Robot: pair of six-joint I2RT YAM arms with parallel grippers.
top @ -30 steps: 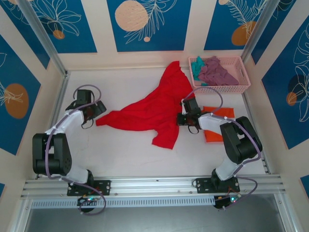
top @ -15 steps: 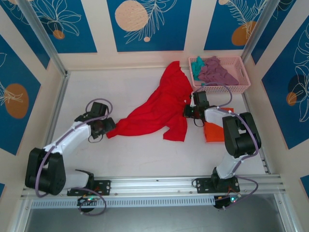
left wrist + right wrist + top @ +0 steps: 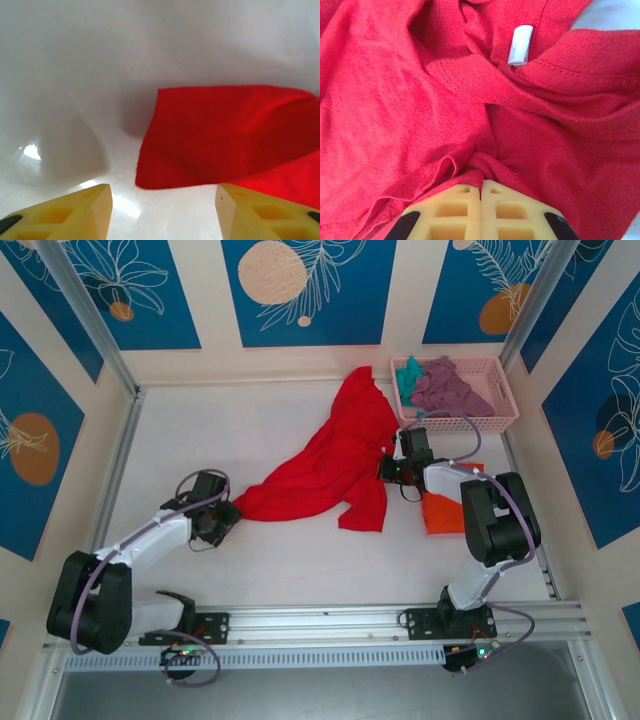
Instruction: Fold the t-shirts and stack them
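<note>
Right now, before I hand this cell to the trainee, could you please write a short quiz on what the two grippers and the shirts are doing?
1. True or false: the left gripper is clamped on the bright red cloth t-shirt.
2. Which garments lie in the pink plastic lattice basket? A) the mauve-purple cloth tee and the teal cloth tee; B) an orange tee alone; C) a red tee.
3. Fill in: the right gripper is shut on a fold of the ____ t-shirt.
Key: 1 false, its jaws stand open with the shirt's edge ahead of them; 2 A; 3 red.
</note>
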